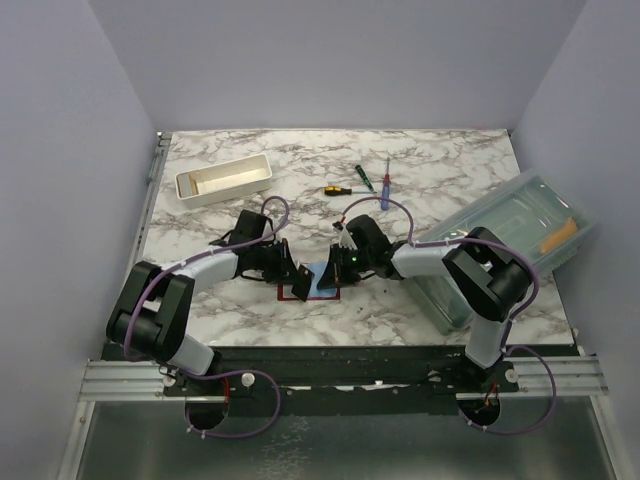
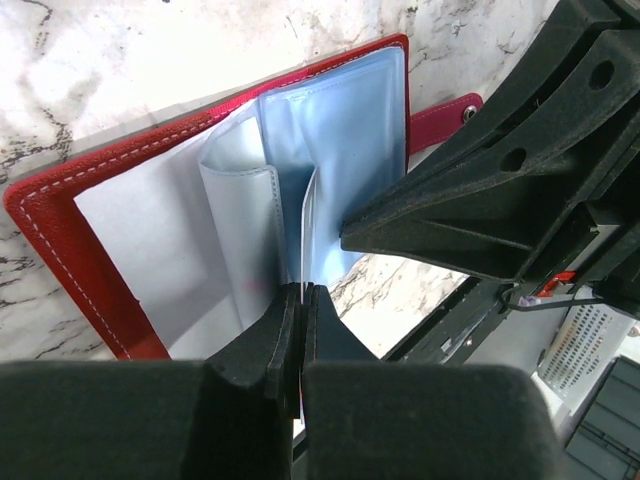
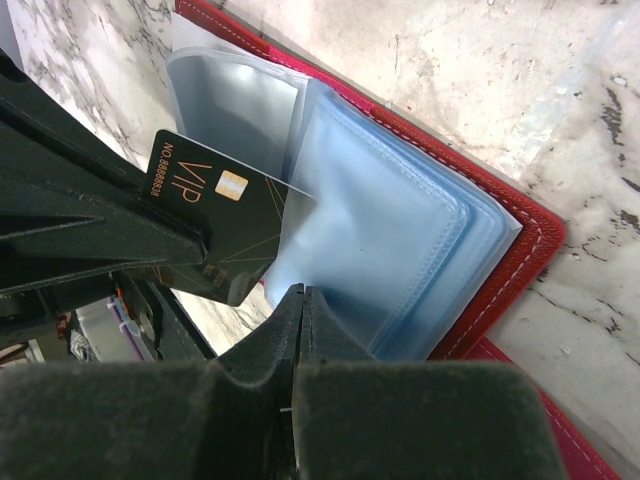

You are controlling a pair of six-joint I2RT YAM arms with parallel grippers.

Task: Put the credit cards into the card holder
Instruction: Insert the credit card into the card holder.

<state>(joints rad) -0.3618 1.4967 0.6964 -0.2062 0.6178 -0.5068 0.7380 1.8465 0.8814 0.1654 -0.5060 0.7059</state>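
Card holder (image 2: 90, 270) open on surface (image 1: 400, 150); right gripper (image 3: 300, 292) jaws pinch sleeve (image 3: 380, 240), holding it open; left gripper (image 2: 302, 292) jaws clamp dark card (image 3: 240, 230) for insertion.

- Dark card (image 3: 215, 225): large thin gold letters "VIP" on its face, next to a small gold chip.
- Same card, along the short edge: small gold print "NO." followed by a run of digits, seemingly "88888838", though it is too fine to be sure.
- Faint gold markings continue outside the clear sleeve (image 3: 380, 250) and are unreadable there.
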